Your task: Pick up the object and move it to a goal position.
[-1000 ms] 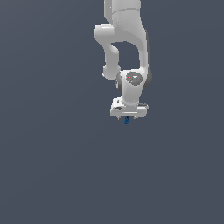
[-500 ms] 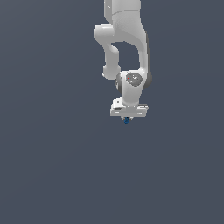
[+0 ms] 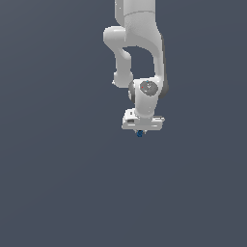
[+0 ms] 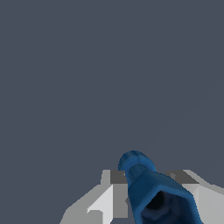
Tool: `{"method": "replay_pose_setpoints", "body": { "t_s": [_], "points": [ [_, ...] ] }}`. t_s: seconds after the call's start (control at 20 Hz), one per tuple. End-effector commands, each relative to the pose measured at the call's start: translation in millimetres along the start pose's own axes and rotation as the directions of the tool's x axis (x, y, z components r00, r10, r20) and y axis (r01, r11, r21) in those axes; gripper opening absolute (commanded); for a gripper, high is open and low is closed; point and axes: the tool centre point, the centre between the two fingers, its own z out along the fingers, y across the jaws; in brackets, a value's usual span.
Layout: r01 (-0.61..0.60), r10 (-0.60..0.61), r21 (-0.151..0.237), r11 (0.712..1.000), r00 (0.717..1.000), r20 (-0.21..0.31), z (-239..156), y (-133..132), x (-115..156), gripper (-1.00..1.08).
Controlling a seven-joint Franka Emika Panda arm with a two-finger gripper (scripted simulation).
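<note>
Dark-blue object (image 3: 140,133) sits clamped between the white gripper's (image 3: 140,132) jaws, just below the frame's centre in the exterior view, over plain grey ground (image 3: 58,193).

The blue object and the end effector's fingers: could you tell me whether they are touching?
Touching. In the wrist view the blue object sits between the two fingers, pressed against both with no gap; in the exterior view it hangs under the end effector.

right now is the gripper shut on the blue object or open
Shut on it: in the wrist view the blue object sits between both fingers of the gripper.
</note>
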Motion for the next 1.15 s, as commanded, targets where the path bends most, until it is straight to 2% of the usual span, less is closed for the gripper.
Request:
{"method": "replay_pose_setpoints", "body": {
  "t_s": [0.0, 0.65, 1.1],
  "points": [
    [0.005, -0.005, 0.001, 1.0, 1.0, 0.002, 0.8, -7.5, 4.0, -1.0],
    [0.005, -0.005, 0.001, 1.0, 1.0, 0.002, -2.3, -48.2, 52.6, -1.0],
    [0.005, -0.005, 0.001, 1.0, 1.0, 0.002, -2.9, -57.6, 64.6, -1.0]
  ]
}}
